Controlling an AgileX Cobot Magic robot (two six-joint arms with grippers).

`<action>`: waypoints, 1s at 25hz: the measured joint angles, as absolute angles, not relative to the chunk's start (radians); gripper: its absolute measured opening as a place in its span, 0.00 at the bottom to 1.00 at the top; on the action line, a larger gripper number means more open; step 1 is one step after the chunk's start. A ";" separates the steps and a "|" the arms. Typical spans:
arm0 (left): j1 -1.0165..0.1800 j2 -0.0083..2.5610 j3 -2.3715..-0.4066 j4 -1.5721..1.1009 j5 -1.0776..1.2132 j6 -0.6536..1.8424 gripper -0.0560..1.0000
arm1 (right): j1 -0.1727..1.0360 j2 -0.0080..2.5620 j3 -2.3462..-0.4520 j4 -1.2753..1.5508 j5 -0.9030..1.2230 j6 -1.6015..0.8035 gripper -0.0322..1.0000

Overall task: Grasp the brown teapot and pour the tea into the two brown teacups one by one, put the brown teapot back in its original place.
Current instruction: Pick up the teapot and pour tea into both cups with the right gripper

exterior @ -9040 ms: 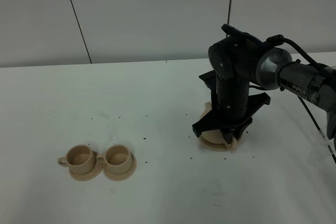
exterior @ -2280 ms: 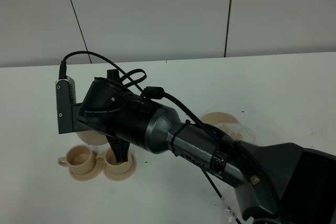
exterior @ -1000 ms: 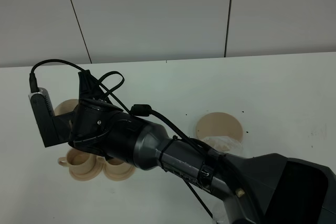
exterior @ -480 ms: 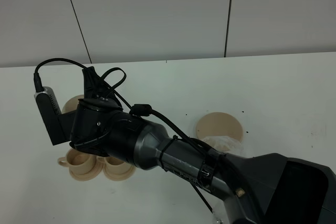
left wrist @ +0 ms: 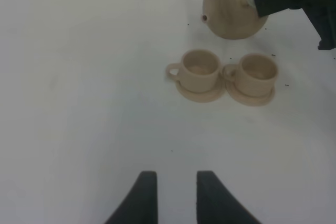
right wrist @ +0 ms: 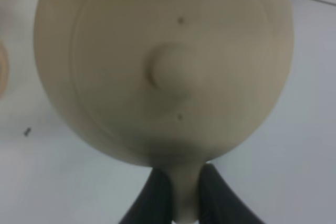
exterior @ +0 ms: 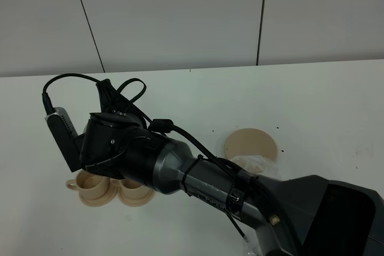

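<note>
- right gripper (right wrist: 184, 195): clamped on the loop handle of the round matte tan-beige teapot (right wrist: 163, 66); the handle sits between its two dark fingers.
- left gripper (left wrist: 174, 198): fingers parted, nothing between them, hanging above the bare white desk (left wrist: 79, 103).
- teapot is off the desk, in the air beside the two small tan-beige teacups (left wrist: 198, 69), over the desk's left side.
- high view: the right arm (exterior: 180, 169) covers the teapot; the flat round tan disc (exterior: 251, 144) lies bare mid-desk, well apart from the teacups.
- left wrist view: teapot body just beyond the teacups; both upright, saucers touching.
- right wrist view: lid knob face-on, grip visible.
</note>
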State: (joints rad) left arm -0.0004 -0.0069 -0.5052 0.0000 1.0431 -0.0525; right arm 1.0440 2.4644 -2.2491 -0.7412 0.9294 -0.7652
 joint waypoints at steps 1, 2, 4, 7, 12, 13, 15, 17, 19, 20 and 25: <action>0.000 -0.007 -0.505 0.000 1.043 -0.053 0.29 | 1.044 2.464 -2.249 -0.740 0.929 -0.775 0.12; 0.000 -0.007 -0.505 0.000 1.043 -0.053 0.29 | 1.044 2.464 -2.249 -0.739 0.929 -0.792 0.12; 0.000 -0.007 -0.505 0.000 1.043 -0.053 0.29 | 1.044 2.464 -2.249 -0.738 0.929 -0.818 0.12; 0.000 -0.007 -0.505 0.000 1.043 -0.053 0.29 | 1.044 2.464 -2.249 -0.735 0.929 -0.853 0.12; 0.000 -0.007 -0.505 0.000 1.043 -0.053 0.29 | 1.045 2.464 -2.249 -0.731 0.927 -0.904 0.12; 0.000 -0.007 -0.505 0.000 1.043 -0.053 0.29 | 1.045 2.464 -2.249 -0.731 0.927 -0.909 0.12; 0.000 -0.007 -0.505 0.000 1.043 -0.053 0.29 | 1.047 2.464 -2.249 -0.739 0.927 -0.918 0.12; 0.000 -0.007 -0.505 0.000 1.043 -0.053 0.29 | 1.048 2.464 -2.249 -0.750 0.921 -0.923 0.12; 0.000 -0.007 -0.505 0.000 1.043 -0.053 0.29 | 1.050 2.464 -2.249 -0.758 0.910 -0.923 0.12; 0.000 -0.007 -0.505 0.000 1.043 -0.053 0.29 | 1.050 2.464 -2.249 -0.759 0.906 -0.923 0.12; 0.000 -0.007 -0.505 0.000 1.043 -0.053 0.29 | 1.052 2.464 -2.249 -0.762 0.889 -0.942 0.12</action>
State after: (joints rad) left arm -0.0004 -0.0069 -0.5052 0.0000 1.0431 -0.0525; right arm 1.0523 2.4644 -2.2491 -0.7623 0.8887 -0.9423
